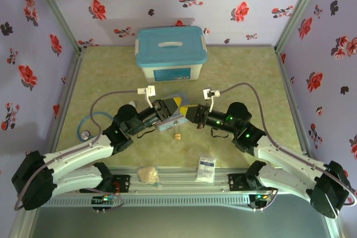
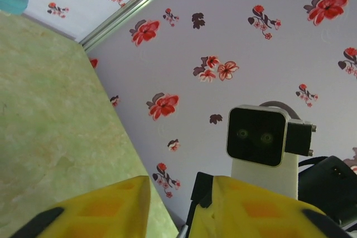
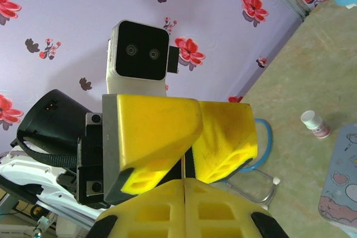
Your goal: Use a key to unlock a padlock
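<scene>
Finds right pincer [image 3: 184, 185] pressed together, left pincer [image 2: 170, 199] partly spread; spots padlock [image 1: 177, 135] lying on counter [image 1: 111, 71] just near of both tips, nearer the left.

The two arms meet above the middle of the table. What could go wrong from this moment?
1. The left fingers stand apart, right against the shut right fingers, where a thin dark sliver, maybe the key, pokes out. A hand-over in the air could drop it.
2. The padlock lies loose on the table, held by nothing; a key pushed in might only slide it away.
</scene>
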Available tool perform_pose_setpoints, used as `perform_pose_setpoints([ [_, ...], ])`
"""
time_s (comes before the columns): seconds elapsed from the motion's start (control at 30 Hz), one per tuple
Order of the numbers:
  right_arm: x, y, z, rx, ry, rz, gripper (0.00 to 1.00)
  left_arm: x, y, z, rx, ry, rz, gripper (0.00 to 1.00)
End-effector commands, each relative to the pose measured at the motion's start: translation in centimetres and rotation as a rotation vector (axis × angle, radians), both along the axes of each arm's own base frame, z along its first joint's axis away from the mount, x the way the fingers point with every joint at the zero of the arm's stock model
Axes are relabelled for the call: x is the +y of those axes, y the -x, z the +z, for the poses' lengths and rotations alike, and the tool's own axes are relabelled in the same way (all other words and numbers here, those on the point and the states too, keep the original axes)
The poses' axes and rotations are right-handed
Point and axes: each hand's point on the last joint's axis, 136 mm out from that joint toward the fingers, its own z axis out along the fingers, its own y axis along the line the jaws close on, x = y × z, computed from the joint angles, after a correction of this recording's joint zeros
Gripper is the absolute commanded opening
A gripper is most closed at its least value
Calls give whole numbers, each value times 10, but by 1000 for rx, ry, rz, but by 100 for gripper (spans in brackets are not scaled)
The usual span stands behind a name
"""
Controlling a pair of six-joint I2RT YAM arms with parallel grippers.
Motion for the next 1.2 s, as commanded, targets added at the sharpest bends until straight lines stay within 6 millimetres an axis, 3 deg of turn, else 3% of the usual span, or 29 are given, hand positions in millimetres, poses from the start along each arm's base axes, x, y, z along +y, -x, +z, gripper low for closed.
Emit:
perform_pose_setpoints([
  [0.0, -1, 2, 17, -52, -20, 12, 0, 0, 4, 5, -24, 16, -23, 28],
  [0.2, -1, -2, 19, -48, -37, -2, 0, -4, 6, 3, -13, 13, -47, 21],
  [0.37, 1, -5, 25, -46, -44, -1, 0, -4, 7, 4, -7, 25, -55, 0],
  [0.47, 0, -12, 20, -29, -39, -24, 5, -3, 7, 8, -8, 35, -52, 0],
  [0.5, 0, -11, 22, -30, -48, -23, 9, -1, 6, 9, -4, 40, -42, 0],
  [0.53, 0, -11, 21, -26, -54, -23, 27, 1, 5, 10, -1, 50, -27, 0],
  [0.57, 0, -11, 23, -20, -68, -20, 55, 5, 3, 12, -1, 62, -9, 0],
  [0.6, -2, -11, 25, -18, -86, -23, 64, 8, 1, 13, -1, 71, 11, 0],
  [0.67, -4, -11, 29, -8, -156, -26, 72, 15, -2, 17, -9, 99, 49, 0],
  [0.83, 3, -12, 32, 38, -256, 19, 73, 19, -5, 34, -36, 190, 72, 0],
  [1.17, 12, -10, 28, 53, -302, 74, 59, 26, -11, 52, -64, 278, 102, 0],
])
